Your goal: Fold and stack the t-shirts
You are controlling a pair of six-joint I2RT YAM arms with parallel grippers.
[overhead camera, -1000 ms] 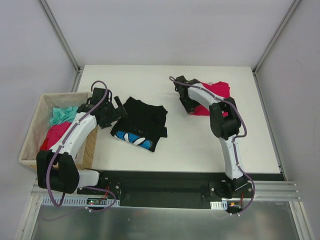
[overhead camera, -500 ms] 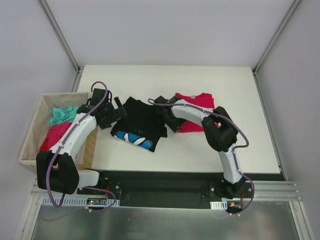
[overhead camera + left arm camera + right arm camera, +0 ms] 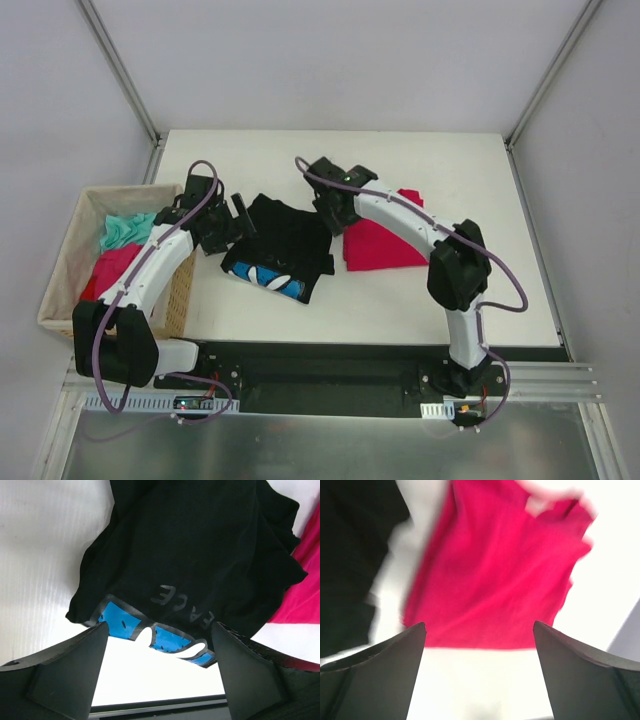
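A: Where are the t-shirts to be found?

B: Both are laid folded on the white table (image 3: 450, 170). The black t-shirt (image 3: 285, 235) is toward the left, with its blue print (image 3: 120, 622) turned to the near edge. The crimson t-shirt (image 3: 385, 245) is set just beside it on the right. Whether their edges touch cannot be told. Neither has been stacked yet.

A: How are the grippers set?

B: The left gripper (image 3: 157, 630) is held over the black shirt's left side, its fingers spread wide with nothing between them. The right gripper (image 3: 479, 627) is held near the crimson shirt's left edge, likewise spread and empty, though its own view is blurred.

A: What should be minded in the stacking?

B: It is judged that one folded shirt is to be lifted onto the other. All layers of an edge should be pinched together, so that the fold is not opened. A hold at two corners would be preferred, since limp cloth sags. The bundle should be carried low and laid down squarely, edges matched. The woven basket (image 3: 62, 270) of other clothes at the left should be left alone.
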